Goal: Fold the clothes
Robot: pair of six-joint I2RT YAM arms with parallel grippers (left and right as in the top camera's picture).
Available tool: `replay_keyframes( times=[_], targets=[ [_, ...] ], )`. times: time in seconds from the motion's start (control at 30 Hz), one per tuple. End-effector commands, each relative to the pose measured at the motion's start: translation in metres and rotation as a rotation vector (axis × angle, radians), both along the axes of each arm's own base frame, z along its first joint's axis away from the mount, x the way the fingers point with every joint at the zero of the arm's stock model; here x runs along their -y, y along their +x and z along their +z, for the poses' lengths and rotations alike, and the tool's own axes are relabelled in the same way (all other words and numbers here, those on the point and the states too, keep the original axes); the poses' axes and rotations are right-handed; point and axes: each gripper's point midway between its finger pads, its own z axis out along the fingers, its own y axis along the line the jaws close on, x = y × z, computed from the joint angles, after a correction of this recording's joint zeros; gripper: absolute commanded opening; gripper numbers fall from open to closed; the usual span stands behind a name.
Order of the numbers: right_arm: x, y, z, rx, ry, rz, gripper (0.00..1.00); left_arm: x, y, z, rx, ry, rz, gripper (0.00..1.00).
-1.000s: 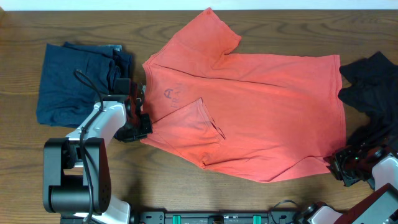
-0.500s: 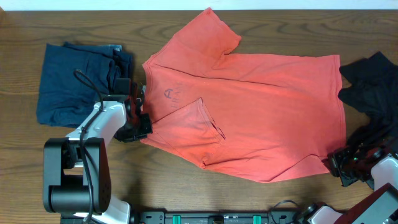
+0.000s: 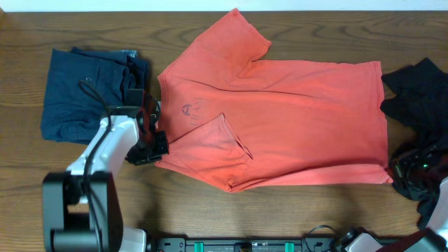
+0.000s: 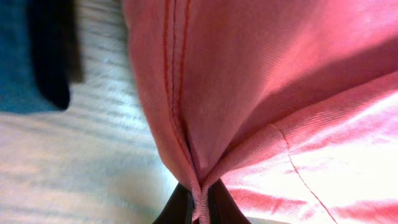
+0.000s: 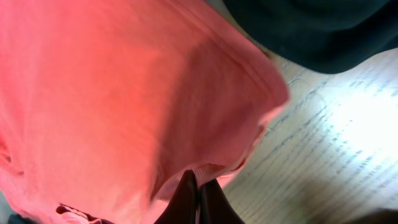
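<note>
We see the coral T-shirt [image 3: 301,119] spread flat across the middle of the table [image 3: 210,206], collar toward the left, hem toward the right; one sleeve points at the far edge, and the other lies folded onto the chest. The left gripper [image 4: 198,208] is clamped on the shirt's edge by the near shoulder; its wrist view shows a stitched seam gathered into a pinch between the closed fingers. The right gripper [image 5: 198,198] is clamped on the near hem corner, fingers together over the cloth. A navy garment [image 3: 84,94] lies folded just beside the collar; a black garment [image 3: 420,91] sits at the hem side, and from overhead it seems to touch the shirt, though we cannot be sure.
</note>
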Motion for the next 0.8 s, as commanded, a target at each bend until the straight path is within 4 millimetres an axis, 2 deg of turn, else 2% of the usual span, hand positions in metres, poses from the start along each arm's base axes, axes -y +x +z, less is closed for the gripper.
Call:
replay_keyframes(
  times=[0.0,0.13,0.6,0.63,0.67,0.77],
  targets=[
    [0.0109,-0.0037,0.0126,0.004,-0.064,-0.005,0.01,-0.0057,0.0022,0.0146,0.043,0.023,0.004,0.06],
    [0.0087,-0.0063,0.013,0.0,-0.066,0.016,0.01,-0.0058,0.0017,0.0218,0.062,0.023,0.004,0.06],
    [0.0099,-0.0059,0.013,0.003,-0.08,0.036,0.01,-0.0057,0.001,0.0219,0.061,0.023,0.001,0.06],
    [0.0094,-0.0054,0.0132,0.006,-0.077,0.037,0.01,-0.0058,0.001,0.0219,0.061,0.023,0.001,0.14],
    [0.0092,-0.0052,0.0133,0.008,-0.076,0.037,0.01,-0.0057,0.0008,0.0218,0.06,0.023,0.001,0.34],
    [0.0092,-0.0052,0.0133,0.008,-0.076,0.037,0.01,-0.0056,-0.0042,0.0181,0.045,0.022,0.002,0.59]
  ],
)
